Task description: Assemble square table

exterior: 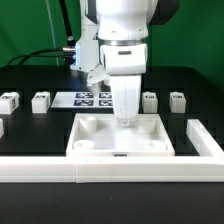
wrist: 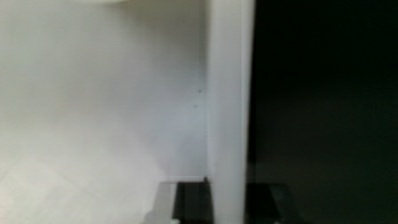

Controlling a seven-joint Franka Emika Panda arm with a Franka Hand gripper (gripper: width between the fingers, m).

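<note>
Step in hand, by my read: positioning the square tabletop [exterior: 120, 152] before any legs go on. No leg is fitted yet and the corner sockets show empty.

End effector [exterior: 125, 118] is down at the tabletop's far rim, about mid-edge. In the wrist view the fingertips [wrist: 192, 205] sit either side of a thin white ridge, w/ the white slab [wrist: 107, 100] on one side and the black bench [wrist: 329, 100] on the other. So the jaws look pinched together on that rim. Contact itself is blurry, so grip is probable, not certain.

Tabletop lies flat on the bench [exterior: 30, 135], front edge just beside or touching the long white rail [exterior: 40, 168]; can't tell which. There's a gap to the rail's side arm [exterior: 205, 140] on the exterior view's right.

Next move prob. calls for sliding the slab level toward that corner w/o tilting it, then letting go and fetching a leg.

Around:
- Leg blocks stand in a row behind, two on the exterior view's left [exterior: 8, 101] [exterior: 40, 100] and two on its right [exterior: 150, 99] [exterior: 177, 99].
- Marker board [exterior: 92, 98] lies between them.
- Legs nearest the arm on the right are close to the wrist, so a wide swing could clip them.
- Nothing sits between slab and rail corner.
</note>
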